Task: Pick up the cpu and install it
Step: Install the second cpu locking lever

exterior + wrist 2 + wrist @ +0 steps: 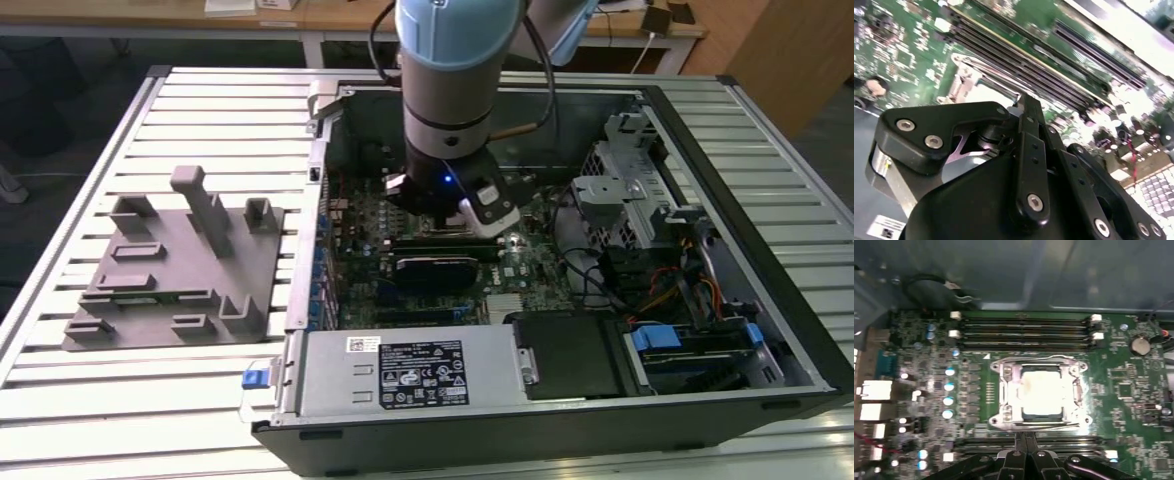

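In the first wrist view the cpu (1043,392), a bright silvery-white square, lies flat inside the metal socket frame (1004,390) on the green motherboard (1124,390). My gripper (1022,440) is just off the socket's edge, its two thin fingers pressed together and shut, with nothing visible between them. The second wrist view shows the black gripper (1021,102) linkage close above the board, its tip beside the socket frame (961,80). In the exterior view the gripper (483,222) reaches down into the open computer case (694,150), over the middle of the board.
A grey moulded tray (174,270) with upright posts lies on the slatted table at the exterior view's left. Inside the case are a black block (434,270), a power supply (400,370), a drive cage (627,190) and cables. Memory slots (1024,332) flank the socket.
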Robot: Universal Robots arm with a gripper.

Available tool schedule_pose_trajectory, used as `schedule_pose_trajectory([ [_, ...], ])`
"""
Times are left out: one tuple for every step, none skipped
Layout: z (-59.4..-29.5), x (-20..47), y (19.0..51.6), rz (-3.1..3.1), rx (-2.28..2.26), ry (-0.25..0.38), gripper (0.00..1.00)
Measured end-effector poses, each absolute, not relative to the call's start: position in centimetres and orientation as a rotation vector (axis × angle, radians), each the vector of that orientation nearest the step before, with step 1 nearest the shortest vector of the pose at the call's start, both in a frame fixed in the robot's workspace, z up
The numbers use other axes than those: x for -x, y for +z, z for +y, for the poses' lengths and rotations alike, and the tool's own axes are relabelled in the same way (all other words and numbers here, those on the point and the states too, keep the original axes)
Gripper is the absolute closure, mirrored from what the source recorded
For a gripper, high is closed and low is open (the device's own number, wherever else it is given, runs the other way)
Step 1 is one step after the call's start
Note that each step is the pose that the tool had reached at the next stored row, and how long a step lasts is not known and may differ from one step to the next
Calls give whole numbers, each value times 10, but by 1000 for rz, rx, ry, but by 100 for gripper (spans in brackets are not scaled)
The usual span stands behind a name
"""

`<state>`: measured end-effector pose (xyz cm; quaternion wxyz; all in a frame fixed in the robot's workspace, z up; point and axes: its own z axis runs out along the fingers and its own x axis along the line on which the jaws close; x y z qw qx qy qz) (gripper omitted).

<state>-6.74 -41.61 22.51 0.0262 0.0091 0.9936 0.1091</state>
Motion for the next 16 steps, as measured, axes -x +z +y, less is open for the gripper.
schedule_pose_trajectory([
  [-416, 65, 225, 3072, -28, 336, 89],
  [-415, 62, 225, 3073, -28, 335, 89],
  [-413, 60, 225, 3073, -29, 334, 89],
  [-411, 59, 225, 3074, -29, 332, 89],
  [-409, 57, 225, 3075, -29, 331, 89],
  [-406, 56, 225, 3075, -29, 328, 89],
  [-403, 55, 225, 3076, -29, 326, 89],
  [-399, 54, 224, 3077, -29, 320, 89],
  [-396, 54, 224, 3078, -29, 312, 89],
  [-394, 53, 224, 3080, -28, 302, 89],
  [-391, 53, 224, 3082, -28, 289, 89],
  [-389, 53, 224, 3083, -28, 277, 89],
  [-386, 52, 223, 3085, -28, 267, 89],
  [-383, 52, 223, 3086, -28, 256, 89],
  [-379, 52, 223, 3087, -27, 247, 89],
  [-376, 51, 223, 3087, -27, 243, 89],
])
